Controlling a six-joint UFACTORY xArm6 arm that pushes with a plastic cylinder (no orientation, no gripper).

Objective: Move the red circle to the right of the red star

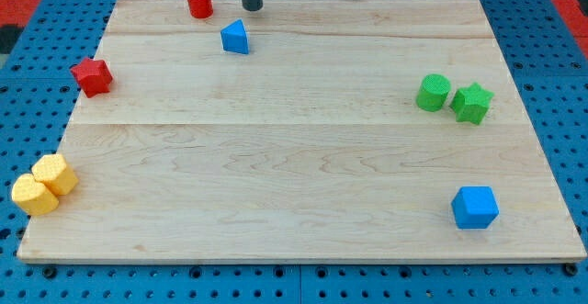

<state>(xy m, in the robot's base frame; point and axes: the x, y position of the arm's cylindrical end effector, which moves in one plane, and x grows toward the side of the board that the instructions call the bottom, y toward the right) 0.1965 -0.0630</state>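
The red circle [199, 2] stands near the board's top edge, left of centre. The red star [92, 76] lies at the board's left edge, below and left of the circle. My tip [252, 8] is at the top of the board, a short way right of the red circle and just above the blue triangle [236, 38]. It touches neither block.
A green circle [434, 93] and a green star [472, 103] sit together at the right. A blue cube [475, 207] is at the lower right. Two yellow blocks [43, 185] touch each other at the lower left corner. The wooden board [294, 157] lies on a blue pegboard.
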